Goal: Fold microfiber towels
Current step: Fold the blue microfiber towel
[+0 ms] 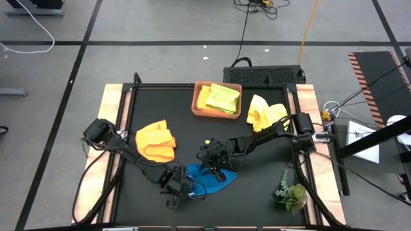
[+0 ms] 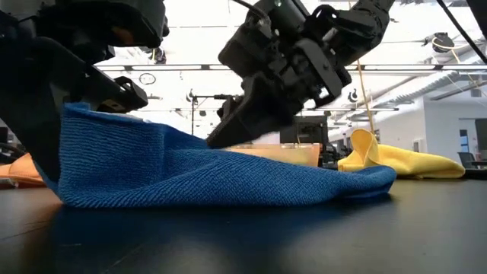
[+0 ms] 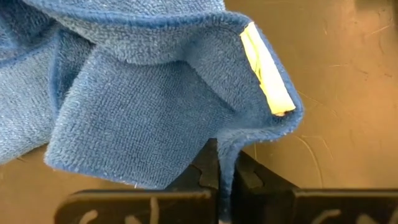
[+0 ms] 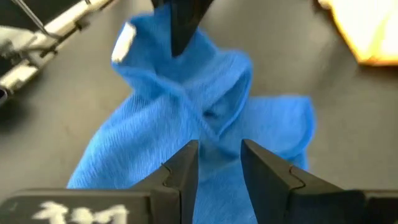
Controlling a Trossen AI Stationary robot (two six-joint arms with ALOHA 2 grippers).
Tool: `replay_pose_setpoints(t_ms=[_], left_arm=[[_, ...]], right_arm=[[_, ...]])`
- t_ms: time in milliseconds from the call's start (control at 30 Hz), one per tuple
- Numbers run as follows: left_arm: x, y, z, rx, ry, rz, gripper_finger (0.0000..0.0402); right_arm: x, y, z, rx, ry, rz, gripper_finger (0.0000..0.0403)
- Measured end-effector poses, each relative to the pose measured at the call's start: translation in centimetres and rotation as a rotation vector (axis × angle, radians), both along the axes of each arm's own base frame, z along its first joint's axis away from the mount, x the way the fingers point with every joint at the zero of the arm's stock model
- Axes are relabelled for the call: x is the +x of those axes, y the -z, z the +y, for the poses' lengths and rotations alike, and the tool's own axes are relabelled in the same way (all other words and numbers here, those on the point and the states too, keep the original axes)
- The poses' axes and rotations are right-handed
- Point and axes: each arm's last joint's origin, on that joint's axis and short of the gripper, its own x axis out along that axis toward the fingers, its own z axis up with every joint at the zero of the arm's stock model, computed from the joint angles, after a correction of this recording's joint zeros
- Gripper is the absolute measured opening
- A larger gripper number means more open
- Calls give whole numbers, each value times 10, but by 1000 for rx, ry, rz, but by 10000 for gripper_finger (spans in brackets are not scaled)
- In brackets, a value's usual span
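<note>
Fold underway | left hand (image 3: 219, 186) pinching soft blue microfiber towel (image 1: 215, 179) edge | right hand (image 4: 219, 163) narrowly parted above it | carry corner across evenly, keep cloth taut on desk (image 1: 257, 160)

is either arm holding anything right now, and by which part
The left tool is shut on the blue towel, pinching its edge near the tagged corner. The right tool hangs open above the same towel, holding nothing.

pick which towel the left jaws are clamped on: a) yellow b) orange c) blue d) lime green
c: in the left wrist view the left gripper pinches an edge of the blue towel, jaws shut on it; the orange towel lies apart.
</note>
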Motion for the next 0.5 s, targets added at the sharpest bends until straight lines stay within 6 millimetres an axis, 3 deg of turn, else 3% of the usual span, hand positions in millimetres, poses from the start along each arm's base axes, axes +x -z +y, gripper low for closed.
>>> replay_pose_setpoints(t_ms=[200, 400, 500], left_arm=[[0, 0, 0, 2, 5, 1, 9], [3, -17, 1, 77, -22, 34, 5], [6, -36, 3, 189, -46, 46, 5]], right_arm=[[-1, 6, 0, -25, -20, 14, 108], [-4, -1, 0, -61, -49, 6, 20], [-9, -16, -1, -72, -51, 13, 9]])
